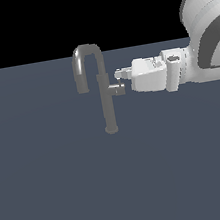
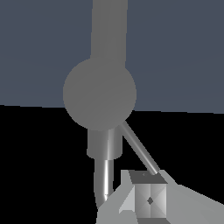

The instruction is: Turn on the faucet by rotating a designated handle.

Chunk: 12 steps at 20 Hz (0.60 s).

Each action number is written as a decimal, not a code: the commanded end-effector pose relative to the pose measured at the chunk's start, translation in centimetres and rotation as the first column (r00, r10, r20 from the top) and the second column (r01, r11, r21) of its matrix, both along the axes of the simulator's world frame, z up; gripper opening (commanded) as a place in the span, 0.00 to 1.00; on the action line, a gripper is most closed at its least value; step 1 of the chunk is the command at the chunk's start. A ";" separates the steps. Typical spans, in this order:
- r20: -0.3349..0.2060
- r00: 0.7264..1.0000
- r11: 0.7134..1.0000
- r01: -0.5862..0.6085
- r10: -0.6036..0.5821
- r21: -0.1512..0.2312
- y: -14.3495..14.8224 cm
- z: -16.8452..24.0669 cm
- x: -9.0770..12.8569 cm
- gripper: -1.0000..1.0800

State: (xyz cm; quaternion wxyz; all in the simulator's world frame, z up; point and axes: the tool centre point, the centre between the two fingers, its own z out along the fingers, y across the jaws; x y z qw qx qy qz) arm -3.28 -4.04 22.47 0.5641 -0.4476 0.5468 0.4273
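- Grey metal is all you have to work with: one faucet stands on the slate-blue floor, its column upright and its hooked spout curling over toward the exterior view's left.
- At about 3 o'clock from the column you see one handle, a short stub jutting sideways toward the arm.
- Further toward the exterior view's right, your one gripper reaches in level, its tip just above the stub; this view hides how the jaws stand, so you cannot tell.
- Only the wrist view gives you the stub end-on as a round disc, plus one thin lever rod slanting toward 5 o'clock.
- There the rod's far end meets one boxy fingertip; you see no second finger.
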 end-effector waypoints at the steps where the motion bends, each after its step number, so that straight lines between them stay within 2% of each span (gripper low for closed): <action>1: -0.010 1.000 1.000 -0.002 0.002 0.002 0.2 -1.1 -0.7 0.00; 6: -0.028 1.000 1.000 -0.005 0.005 0.005 0.6 -3.4 -2.3 0.00; 7: 0.021 1.000 1.000 -0.003 0.003 0.001 0.2 -0.8 -1.0 0.00; 12: -0.010 1.000 1.000 -0.004 0.004 0.004 0.5 -4.3 -2.0 0.00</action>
